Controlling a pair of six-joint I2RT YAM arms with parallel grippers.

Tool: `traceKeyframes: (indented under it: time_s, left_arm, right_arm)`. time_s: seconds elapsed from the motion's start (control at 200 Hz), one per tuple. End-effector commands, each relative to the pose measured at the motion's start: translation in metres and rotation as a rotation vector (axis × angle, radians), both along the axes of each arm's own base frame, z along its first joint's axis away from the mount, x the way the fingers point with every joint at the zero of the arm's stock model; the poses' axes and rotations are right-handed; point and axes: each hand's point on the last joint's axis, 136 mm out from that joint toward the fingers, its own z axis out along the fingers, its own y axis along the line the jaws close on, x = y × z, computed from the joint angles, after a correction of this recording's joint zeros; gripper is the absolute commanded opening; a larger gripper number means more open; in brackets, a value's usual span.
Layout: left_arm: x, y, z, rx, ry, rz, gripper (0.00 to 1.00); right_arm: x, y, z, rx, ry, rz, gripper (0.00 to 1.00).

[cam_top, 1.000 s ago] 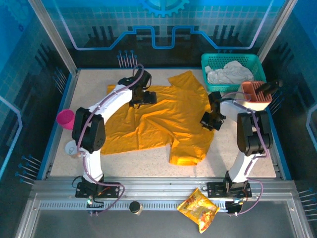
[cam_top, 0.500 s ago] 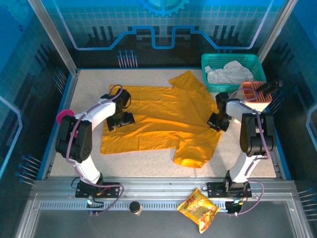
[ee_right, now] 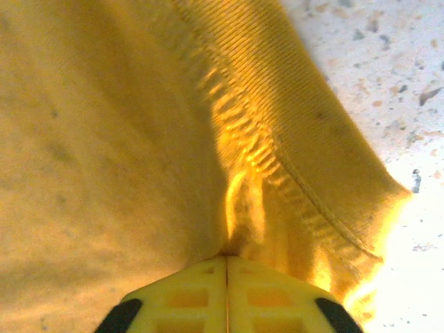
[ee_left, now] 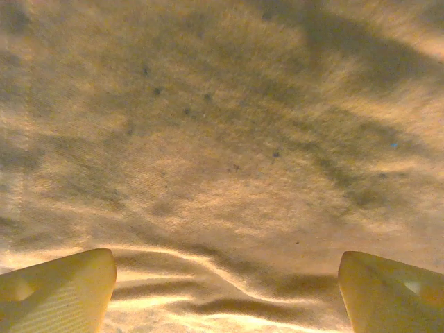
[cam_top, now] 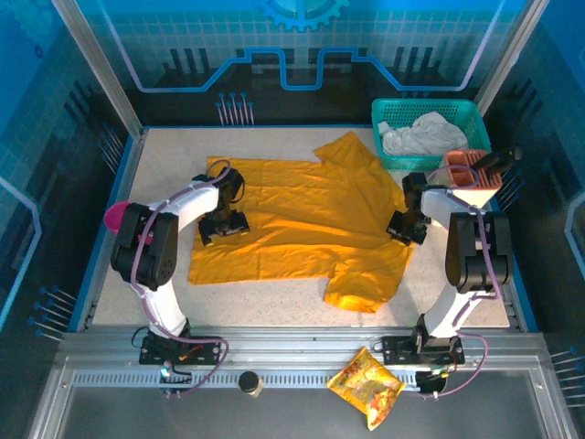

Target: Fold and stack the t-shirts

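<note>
One t-shirt point(cam_top: 302, 219) lies lengthwise left to right, sleeves at right.

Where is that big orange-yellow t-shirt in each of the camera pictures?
Top external: t-shirt spread mid-table, between both arms.
Left wrist: wrinkled cloth under the open left pincer.
Right wrist: left and centre, hem pinched in the right pincer.
Shared landmark: speckled table, top and right wrist views.
</note>
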Motion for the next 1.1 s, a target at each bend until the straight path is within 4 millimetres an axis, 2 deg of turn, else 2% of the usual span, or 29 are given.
traceKeyframes:
  time_s: [0.0,0.08,0.155,0.28,0.4,0.556,0.676,0.836,0.971,1.096]
  left_arm:
    - [0.030,-0.003,0.046,-0.004,-0.131,-0.006,0.83]
    - [0.055,-0.010,0.061,-0.015,-0.174,-0.021,0.78]
    - [0.081,-0.017,0.059,-0.023,-0.186,-0.030,0.74]
    - [0.114,-0.030,0.034,-0.041,-0.138,-0.035,0.68]
    - [0.130,-0.028,0.016,-0.011,-0.112,-0.005,0.66]
    - [0.135,-0.009,0.003,0.038,-0.082,0.069,0.55]
    - [0.131,0.016,-0.001,0.098,-0.062,0.125,0.55]
    - [0.117,0.048,-0.011,0.116,-0.012,0.192,0.55]
    - [0.104,0.068,-0.012,0.128,-0.001,0.223,0.55]
    - [0.102,0.079,-0.013,0.127,-0.001,0.239,0.56]
  right_arm:
    - [0.012,0.021,0.042,0.005,-0.081,0.145,0.16]
    - [0.023,0.035,0.066,-0.013,-0.137,0.228,0.21]
    - [0.032,0.049,0.076,-0.007,-0.166,0.279,0.23]
    - [0.040,0.071,0.064,0.040,-0.157,0.320,0.22]
    - [0.044,0.088,0.049,0.059,-0.128,0.344,0.20]
    - [0.046,0.109,0.039,0.091,-0.127,0.374,0.19]
    - [0.044,0.122,0.035,0.119,-0.123,0.380,0.19]
    - [0.034,0.137,0.031,0.166,-0.122,0.379,0.19]
    - [0.029,0.141,0.032,0.187,-0.123,0.376,0.19]
    - [0.029,0.143,0.035,0.194,-0.130,0.380,0.20]
